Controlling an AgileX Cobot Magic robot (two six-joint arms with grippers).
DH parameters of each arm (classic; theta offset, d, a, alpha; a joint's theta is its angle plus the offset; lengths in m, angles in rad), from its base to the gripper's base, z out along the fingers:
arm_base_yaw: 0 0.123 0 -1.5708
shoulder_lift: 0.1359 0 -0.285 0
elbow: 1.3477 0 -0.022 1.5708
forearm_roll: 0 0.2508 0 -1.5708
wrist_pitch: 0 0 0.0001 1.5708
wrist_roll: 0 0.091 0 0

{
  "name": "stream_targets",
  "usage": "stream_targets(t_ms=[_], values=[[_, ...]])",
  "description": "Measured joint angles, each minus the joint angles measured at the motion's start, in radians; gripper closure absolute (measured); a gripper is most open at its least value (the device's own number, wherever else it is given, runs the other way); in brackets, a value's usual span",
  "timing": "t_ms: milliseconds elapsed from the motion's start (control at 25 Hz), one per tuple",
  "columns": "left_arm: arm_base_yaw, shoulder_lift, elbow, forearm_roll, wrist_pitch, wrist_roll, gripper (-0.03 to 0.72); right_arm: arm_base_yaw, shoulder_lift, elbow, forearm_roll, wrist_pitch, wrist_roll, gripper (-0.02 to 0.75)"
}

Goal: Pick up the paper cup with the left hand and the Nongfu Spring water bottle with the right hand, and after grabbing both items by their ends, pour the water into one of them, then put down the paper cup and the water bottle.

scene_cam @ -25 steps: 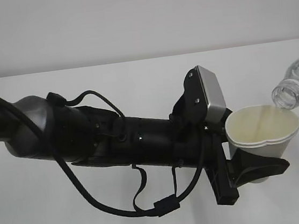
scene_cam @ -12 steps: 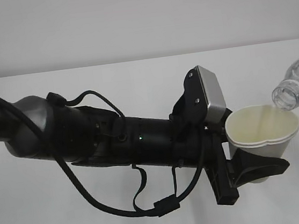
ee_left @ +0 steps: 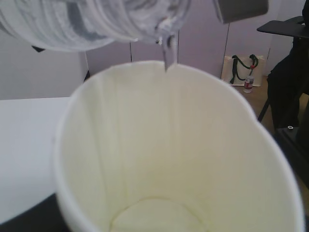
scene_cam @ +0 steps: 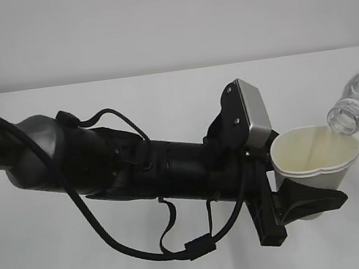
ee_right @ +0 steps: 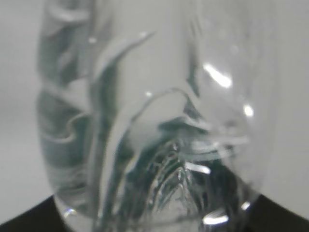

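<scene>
- Clearly, in the exterior view you had both pick-ups behind you: your left hand [scene_cam: 302,188] held the paper cup [scene_cam: 315,150] upright and clear of the white table [scene_cam: 162,97], jaws closed about its lower wall at roughly half their spread, the rim pressed slightly out of round.
- At the right edge of that view the Nongfu Spring water bottle [scene_cam: 357,101] was tipped neck-down, its open mouth at the cup's far rim. I judged you were in the pour itself; setting down cup and bottle was still left.
- That view cut off most of the bottle and nearly all of your right hand, so you could not read its grip there.
- From the left wrist view you looked straight into the cup [ee_left: 174,159]. A thin stream of the water [ee_left: 169,53] fell from the bottle mouth [ee_left: 164,29] just over the rim. Whether water had pooled on the pale bottom was hard to tell. The fingers themselves were mostly hidden behind the cup.
- From the right wrist view the bottle [ee_right: 154,121] filled the frame, blurred, base toward the lens. Only dark corners showed at the bottom edge, likely the jaws closed partway on its base end. The green label and the cup were not to be made out there.
</scene>
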Motion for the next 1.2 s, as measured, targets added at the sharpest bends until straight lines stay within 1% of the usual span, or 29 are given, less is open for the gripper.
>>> stream_targets(t_ms=[1200], values=[[0.000, 0.000, 0.000, 0.000, 0.000, 0.000, 0.258, 0.000, 0.000, 0.000, -0.005, 0.000, 0.000, 0.337]])
